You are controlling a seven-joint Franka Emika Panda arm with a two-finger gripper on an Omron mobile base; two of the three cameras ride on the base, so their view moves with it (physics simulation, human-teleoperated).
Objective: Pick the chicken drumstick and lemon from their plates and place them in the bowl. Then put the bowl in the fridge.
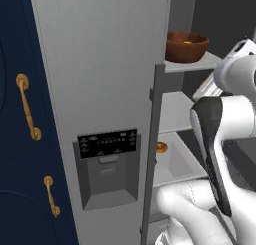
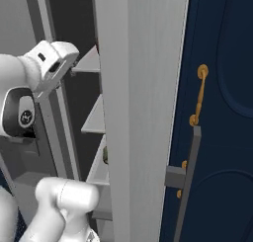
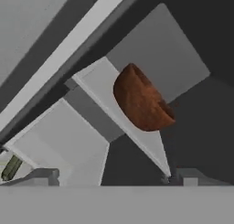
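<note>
The dark reddish-brown bowl point(image 1: 186, 48) stands on the top shelf point(image 1: 197, 65) inside the open grey fridge point(image 1: 100, 64). A spot of yellow, the lemon point(image 1: 187, 41), shows inside it. The drumstick is hidden and the plates are out of view. In the hand view the bowl point(image 3: 141, 102) appears rolled, sitting on the pale shelf point(image 3: 98, 83), well ahead of my gripper point(image 3: 112, 176). The gripper is open, its fingertips point(image 3: 45, 174) set wide apart with nothing between them. My white hand point(image 2: 54, 62) hovers beside the shelves at the fridge opening.
The fridge door with its dark dispenser panel point(image 1: 107, 144) stands closed on the left. Lower shelves hold a small orange item point(image 1: 161, 147) and a green item point(image 3: 11, 167). Navy cabinets with gold handles point(image 1: 27, 114) point(image 2: 198, 95) flank the fridge.
</note>
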